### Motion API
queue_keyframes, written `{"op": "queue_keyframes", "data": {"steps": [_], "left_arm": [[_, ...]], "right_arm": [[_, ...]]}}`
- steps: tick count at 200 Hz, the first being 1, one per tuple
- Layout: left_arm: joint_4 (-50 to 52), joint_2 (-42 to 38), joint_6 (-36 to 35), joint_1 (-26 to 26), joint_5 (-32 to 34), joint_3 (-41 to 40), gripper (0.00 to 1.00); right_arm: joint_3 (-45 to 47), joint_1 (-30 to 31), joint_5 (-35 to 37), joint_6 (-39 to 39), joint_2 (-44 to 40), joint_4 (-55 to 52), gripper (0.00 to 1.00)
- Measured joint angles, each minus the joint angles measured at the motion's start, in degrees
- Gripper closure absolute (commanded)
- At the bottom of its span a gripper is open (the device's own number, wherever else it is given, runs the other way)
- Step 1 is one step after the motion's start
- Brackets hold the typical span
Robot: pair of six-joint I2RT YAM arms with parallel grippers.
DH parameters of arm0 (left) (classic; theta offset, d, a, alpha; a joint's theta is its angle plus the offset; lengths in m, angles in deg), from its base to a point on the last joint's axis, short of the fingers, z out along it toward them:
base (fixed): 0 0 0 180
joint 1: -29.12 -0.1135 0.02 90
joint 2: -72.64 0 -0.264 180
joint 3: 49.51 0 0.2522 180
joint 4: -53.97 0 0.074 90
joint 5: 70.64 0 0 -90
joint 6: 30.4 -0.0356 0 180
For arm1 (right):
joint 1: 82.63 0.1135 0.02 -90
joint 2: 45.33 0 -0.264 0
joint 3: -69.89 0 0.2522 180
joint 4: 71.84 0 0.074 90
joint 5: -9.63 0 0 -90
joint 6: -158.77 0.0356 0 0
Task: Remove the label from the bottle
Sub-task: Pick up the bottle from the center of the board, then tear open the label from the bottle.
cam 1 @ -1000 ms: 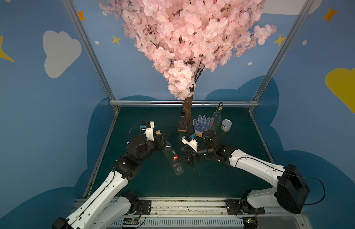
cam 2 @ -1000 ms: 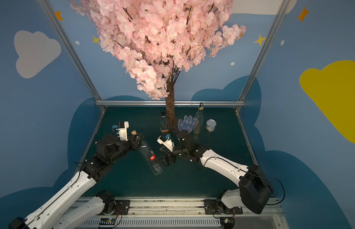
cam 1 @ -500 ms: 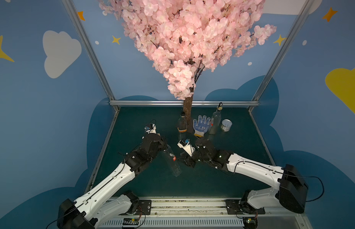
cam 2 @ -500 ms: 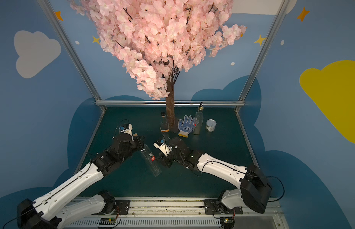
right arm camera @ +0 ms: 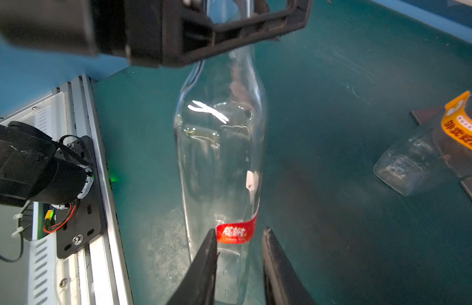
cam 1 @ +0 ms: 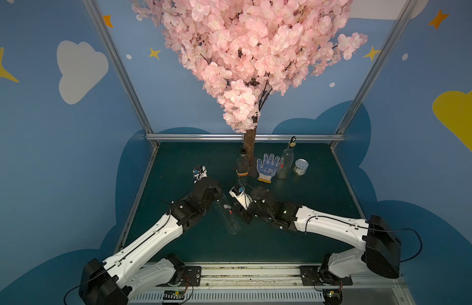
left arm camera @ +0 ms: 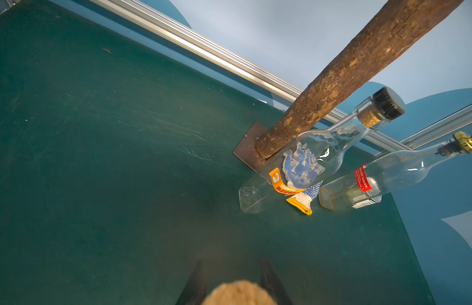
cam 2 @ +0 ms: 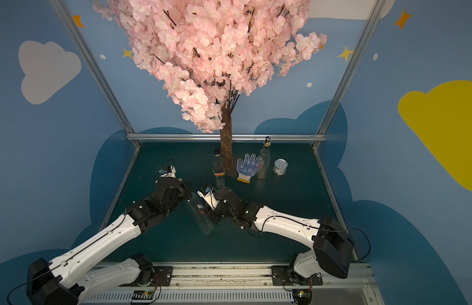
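A clear glass bottle [cam 1: 228, 217] [cam 2: 204, 215] slants across the green table in both top views. Its cork [left arm camera: 238, 293] sits between the fingers of my left gripper [left arm camera: 232, 264], which is shut on the bottle's top [cam 1: 219, 195]. A small red label [right arm camera: 236, 232], one end curling off the glass [right arm camera: 219, 158], lies on the lower body. My right gripper [right arm camera: 239, 231] [cam 1: 238, 215] rests over that part with its jaws narrowed. Its fingertips stand on either side of the label. I cannot make out whether they pinch anything.
At the back stand the tree trunk [cam 1: 249, 150] on its metal foot, a bottle with an orange band [cam 1: 242, 166], a dotted work glove [cam 1: 267, 167], a pourer-topped bottle [cam 1: 286, 161] and a tin can [cam 1: 300, 167]. An aluminium rail [cam 1: 245, 137] edges the table.
My right gripper has moved left onto the bottle's lower body and its wide jaws have narrowed round the label. The left arm has shifted forward with the bottle top in its grip.
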Motion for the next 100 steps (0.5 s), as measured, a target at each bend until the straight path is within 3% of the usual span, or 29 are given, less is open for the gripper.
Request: {"op": "queue_keyframes", "data": {"steps": [100], "left_arm": [[-2.8, -0.6, 1.9, 0.4, 2.8, -4.7, 0.98]], "right_arm": [[-0.8, 2.7, 5.5, 0.3, 3.3, 0.5, 0.65]]}}
